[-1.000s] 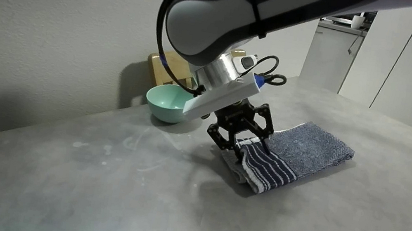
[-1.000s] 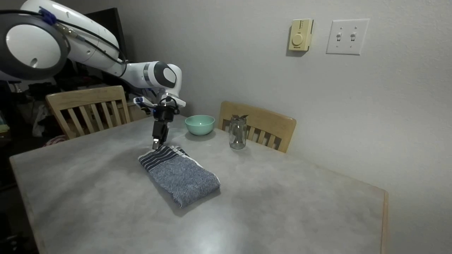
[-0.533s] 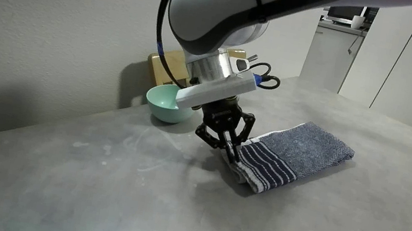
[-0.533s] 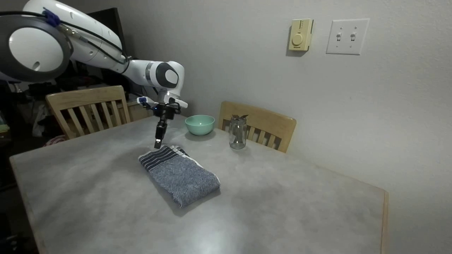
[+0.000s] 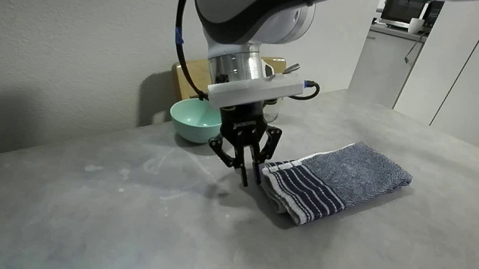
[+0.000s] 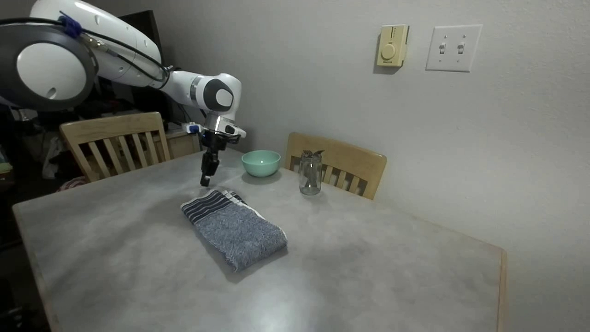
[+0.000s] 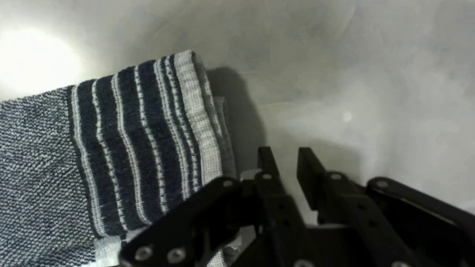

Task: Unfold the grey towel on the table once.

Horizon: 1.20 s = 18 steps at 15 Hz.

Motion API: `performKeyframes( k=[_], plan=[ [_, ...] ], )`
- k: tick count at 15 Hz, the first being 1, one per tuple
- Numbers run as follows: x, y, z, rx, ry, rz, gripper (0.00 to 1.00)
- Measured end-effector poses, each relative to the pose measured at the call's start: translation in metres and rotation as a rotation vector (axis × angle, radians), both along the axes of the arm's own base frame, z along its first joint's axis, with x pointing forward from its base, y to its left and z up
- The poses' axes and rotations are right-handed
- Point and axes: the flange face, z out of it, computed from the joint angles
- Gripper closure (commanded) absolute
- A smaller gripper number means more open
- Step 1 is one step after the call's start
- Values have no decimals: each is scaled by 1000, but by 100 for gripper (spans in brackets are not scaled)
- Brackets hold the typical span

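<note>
CHANGE: gripper point(image 7: 285, 151) is backing off the striped end point(image 7: 143, 144) of the grey towel point(image 5: 336, 182) and is hanging just beside it | GRIP: fingers point(image 7: 268, 163) are standing slightly apart, pinching nothing | PLACE: grey towel is lying folded on the table point(image 5: 145, 231), not shifting | MEANING: the closing is apparently catching no layer; unfolding is probably awaiting another try

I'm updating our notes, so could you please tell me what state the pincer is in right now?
Pincer: open by a narrow gap, holding nothing, beside the grey towel.
</note>
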Motion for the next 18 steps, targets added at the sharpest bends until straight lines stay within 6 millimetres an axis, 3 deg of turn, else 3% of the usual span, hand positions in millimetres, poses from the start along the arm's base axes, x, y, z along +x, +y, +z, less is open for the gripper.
performKeyframes(
  k=[6,13,16,18],
  plan=[
    [2,-26,-7,-61,19,-8,3],
    [1,-44,-19,-144,37,-57,0],
    [-3,-46,-23,-172,62,-80,34],
    [-4,-48,-23,-190,73,-100,48]
  ],
)
